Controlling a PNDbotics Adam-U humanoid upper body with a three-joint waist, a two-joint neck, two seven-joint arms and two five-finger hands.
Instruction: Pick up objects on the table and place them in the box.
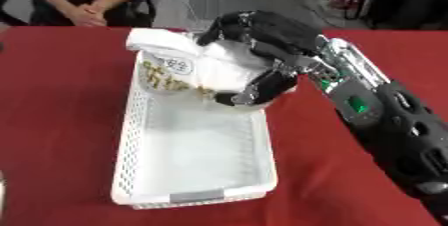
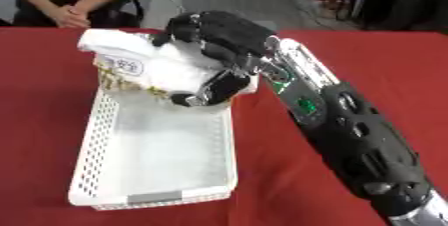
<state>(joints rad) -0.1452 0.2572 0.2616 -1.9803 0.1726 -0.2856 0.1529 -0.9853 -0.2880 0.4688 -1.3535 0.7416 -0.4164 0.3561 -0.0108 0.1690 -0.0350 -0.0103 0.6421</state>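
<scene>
One white bag [image 1: 188, 65] with yellow print hangs over the far end of the box [image 1: 197, 150], and just right of it the right hand [image 1: 262, 45] has fingers and thumb curled round its top. If the hand lets go here, the bag may catch on the far rim and tip outside rather than drop in.

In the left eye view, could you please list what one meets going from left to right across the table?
Bare red tablecloth → white perforated plastic basket → white printed bag, held over the basket's far end → black right hand → black right arm.
</scene>
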